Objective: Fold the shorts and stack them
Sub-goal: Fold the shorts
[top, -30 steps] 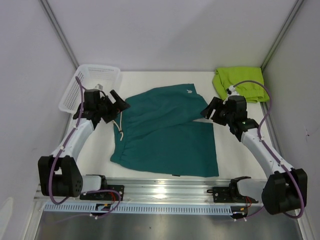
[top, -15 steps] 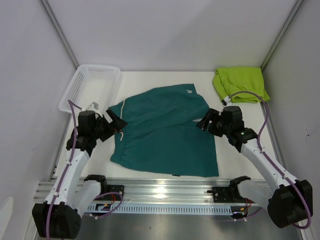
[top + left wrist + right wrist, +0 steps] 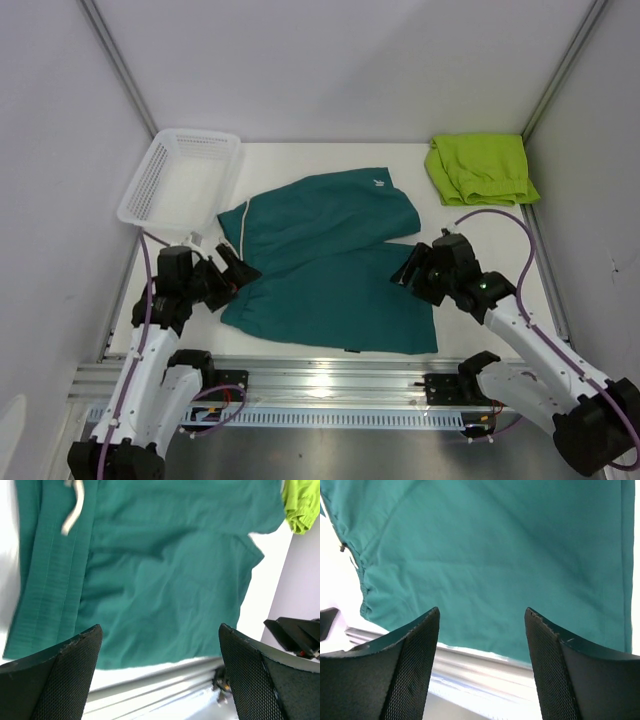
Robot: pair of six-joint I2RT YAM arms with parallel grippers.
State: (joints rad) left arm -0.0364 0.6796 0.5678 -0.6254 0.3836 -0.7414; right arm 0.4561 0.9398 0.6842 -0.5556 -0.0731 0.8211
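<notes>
The dark teal shorts lie spread flat mid-table, waistband and white drawstring to the left. The lime green shorts lie folded at the back right corner. My left gripper hovers open at the teal shorts' near left edge. In the left wrist view the teal shorts fill the frame beyond the open left gripper, which is empty. My right gripper hovers open over the near right leg. In the right wrist view the open right gripper frames the teal shorts and the table's edge.
A white mesh basket stands at the back left. Grey walls close in both sides and the back. A metal rail with the arm bases runs along the near edge.
Both arms have drawn back toward the near edge. The left gripper went from the waistband's far end to the shorts' near left corner. The right gripper slid nearer along the right leg.
</notes>
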